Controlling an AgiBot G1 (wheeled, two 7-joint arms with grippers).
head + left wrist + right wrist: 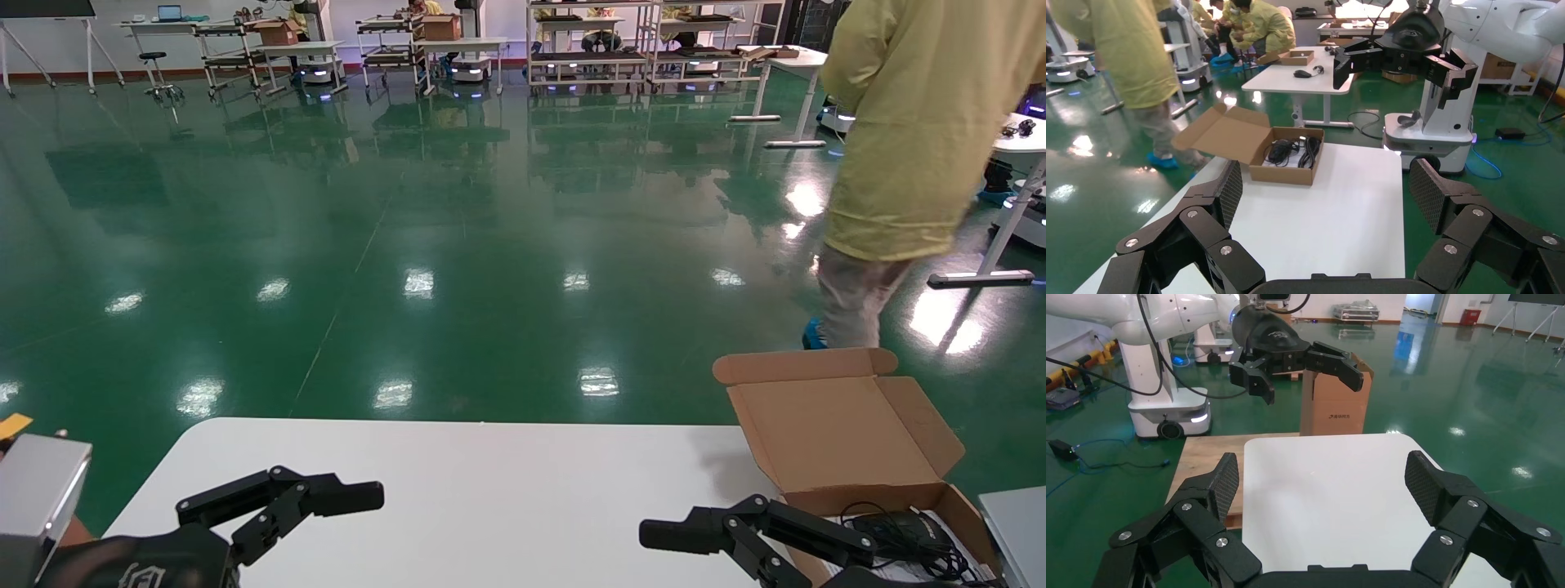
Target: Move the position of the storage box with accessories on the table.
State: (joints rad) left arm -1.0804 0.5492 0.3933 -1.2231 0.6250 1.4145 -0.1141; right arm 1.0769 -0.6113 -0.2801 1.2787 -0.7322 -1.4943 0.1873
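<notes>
Grippers first, both mine, both nearest the head camera. My left gripper point(327, 498) hovers high over the near left part of the table point(490, 490), jaws spread wide with nothing between them; its wrist camera confirms this, both fingers point(1229, 193) well apart over bare white tabletop. My right gripper point(695, 535) hovers over the near right part of the table, just beside the storage box point(842, 433) on its inner side, not touching it as far as I can tell. Its jaws are likewise wide, pads point(1223, 484) far apart and holding nothing.

Storage box: brown corrugated cardboard, sitting at the table's right end, close to the edge. Lid open, tilted back and away from me, tuck flap at the top. Inside lie the accessories point(907, 535): coiled black cables with a dark device among them, resting on white paper. Left wrist view shows the same box from across the table with its contents point(1291, 150) visible.

Beyond the table: glossy green floor point(409, 229). Person in a yellow coat point(923, 122) stands past the box on the right. Far wall is lined with desks and racks point(588, 49).
</notes>
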